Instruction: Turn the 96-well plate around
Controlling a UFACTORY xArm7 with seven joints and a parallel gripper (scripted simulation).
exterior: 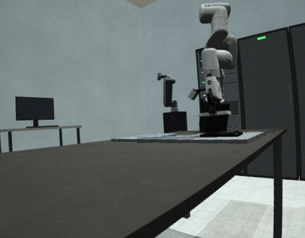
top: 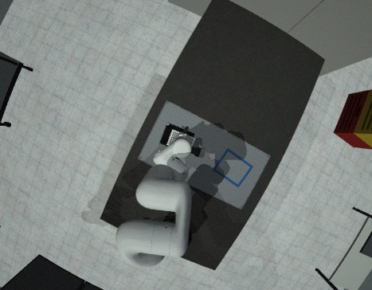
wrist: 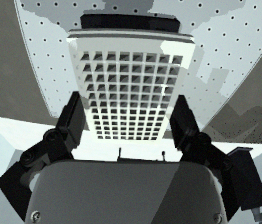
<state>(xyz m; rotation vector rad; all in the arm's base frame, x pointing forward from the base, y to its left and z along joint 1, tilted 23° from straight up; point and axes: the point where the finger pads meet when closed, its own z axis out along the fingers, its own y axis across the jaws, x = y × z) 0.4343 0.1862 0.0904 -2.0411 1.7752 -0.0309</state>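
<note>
The gripper [wrist: 126, 125] has its jaws clamped wide across the 96-well plate [wrist: 130, 90], one finger on each opposite side wall. The plate hangs just above the black nest N1 [wrist: 130, 23], not seated. It looks light, stiff and slick-sided (thin plastic, probably), so gripping the rigid side walls seems right. Bench spot B1 [top: 232, 167] lies well apart.

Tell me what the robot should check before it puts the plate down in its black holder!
1. Gripper shut on the 96-well plate: ok.
2. Plate over nest N1: ok; the nest's far edge peeks out beyond it.
3. Plate already down in the nest: not ok; the exterior view shows it above the nest.
4. Cut corner at the A1 mark: cannot tell.
5. Plate level: cannot tell.
</note>
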